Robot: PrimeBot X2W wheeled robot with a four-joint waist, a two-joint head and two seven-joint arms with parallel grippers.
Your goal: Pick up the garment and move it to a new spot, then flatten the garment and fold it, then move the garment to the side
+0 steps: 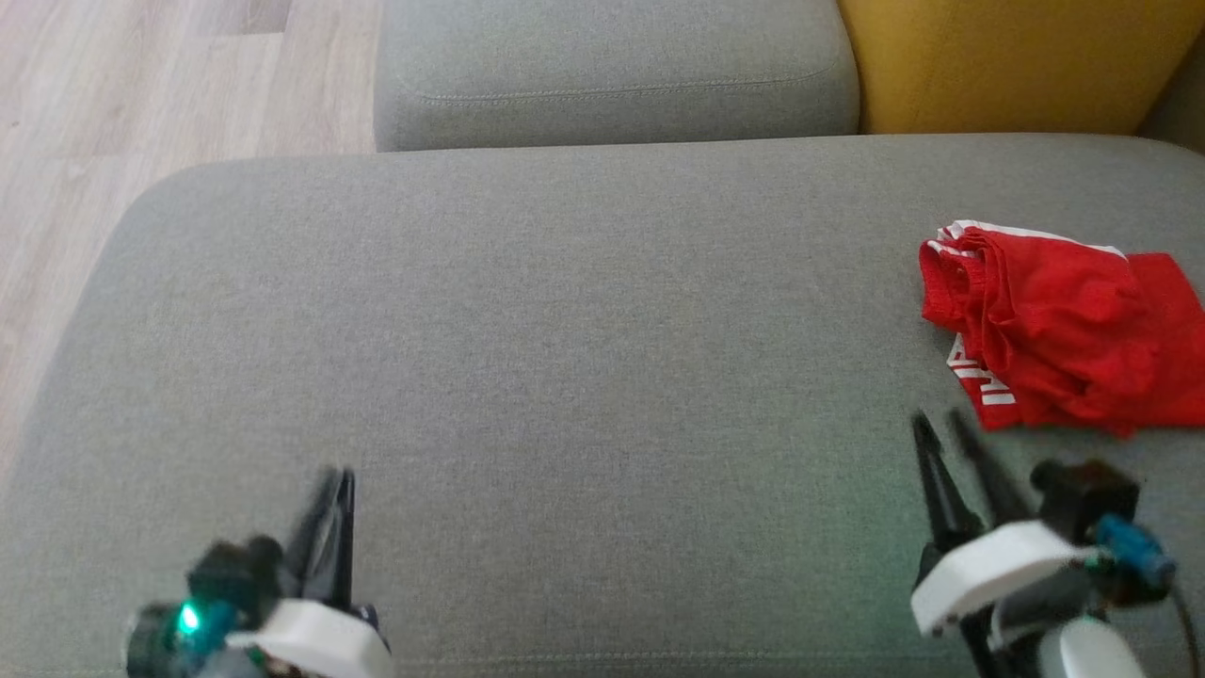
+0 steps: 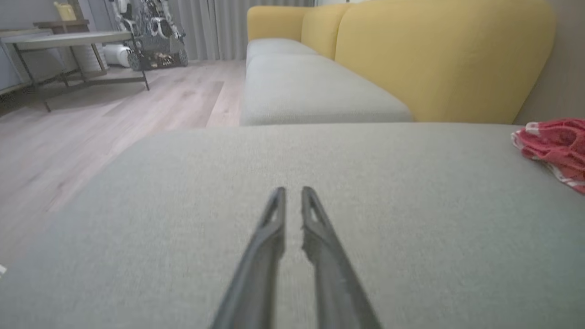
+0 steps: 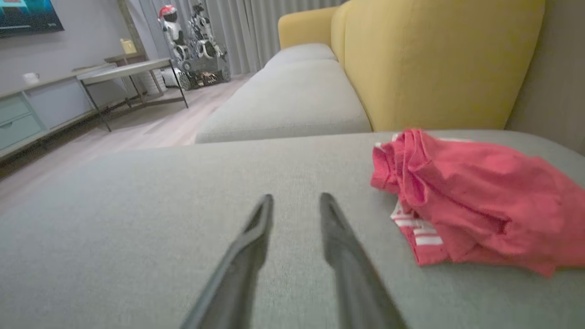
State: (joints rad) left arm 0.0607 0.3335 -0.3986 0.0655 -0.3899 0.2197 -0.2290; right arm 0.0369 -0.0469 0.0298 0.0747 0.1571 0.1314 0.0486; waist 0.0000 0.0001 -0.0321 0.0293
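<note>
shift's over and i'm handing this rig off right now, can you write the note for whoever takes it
Hands: the left hand is empty, its fingers a narrow gap apart, over the bare near left of the grey cushion. The right hand is open and empty, just short of the garment and not touching it.
Things: the red garment with white stripes lies loosely folded at the cushion's right end.
Done: the garment has been picked up, folded and moved to the right side.
Left: nothing more to do with the garment.
</note>
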